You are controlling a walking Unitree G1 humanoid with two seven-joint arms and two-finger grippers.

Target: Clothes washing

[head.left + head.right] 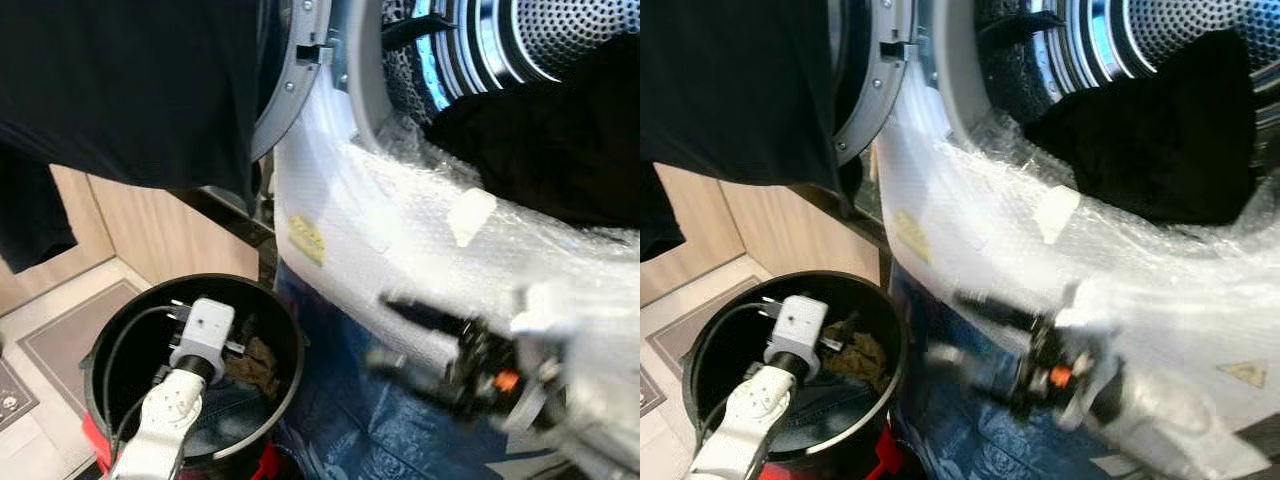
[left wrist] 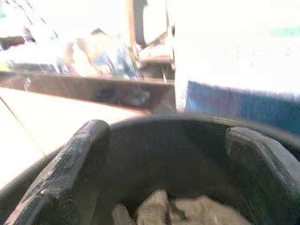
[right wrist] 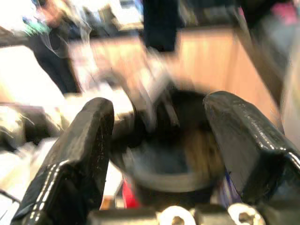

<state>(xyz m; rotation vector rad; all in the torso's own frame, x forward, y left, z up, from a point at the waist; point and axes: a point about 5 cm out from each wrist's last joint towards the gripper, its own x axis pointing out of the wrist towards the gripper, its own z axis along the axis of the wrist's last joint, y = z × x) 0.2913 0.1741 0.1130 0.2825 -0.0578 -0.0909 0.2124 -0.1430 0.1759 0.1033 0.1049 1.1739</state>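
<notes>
Black bucket (image 1: pixel 110 350): it stands on the floor near me on the left, just beside the washing machine front; I see a brownish crumpled cloth (image 1: pixel 262 362) and something blue lying inside it
Bubble wrap (image 1: pixel 400 230): clear plastic covers the white front of the washing machine (image 1: pixel 330 190) below the drum opening
Drum (image 1: pixel 1180 40): I look into it at the far right, its perforated steel wall is lit
Dark garment (image 1: pixel 1160 140): a black piece lies in the drum mouth, spilling over the lower rim onto the wrap
Door (image 1: pixel 290 70): grey ring of the open door is at the far centre, left of the drum
Hanging black fabric (image 1: pixel 120 80): a large dark cloth fills the far left, in front of the wooden panel
Left pincer (image 2: pixel 164 159): my left arm reaches down into the bucket; from the wrist I see its two fingers spread apart, open, with the pale cloth between and below them, not touching that I can tell
Right pincer (image 3: pixel 157 140): my right arm is low on the right, blurred, in front of the machine over blue fabric (image 1: pixel 400 430); its fingers stand wide apart, holding nothing, and point toward the bucket
</notes>
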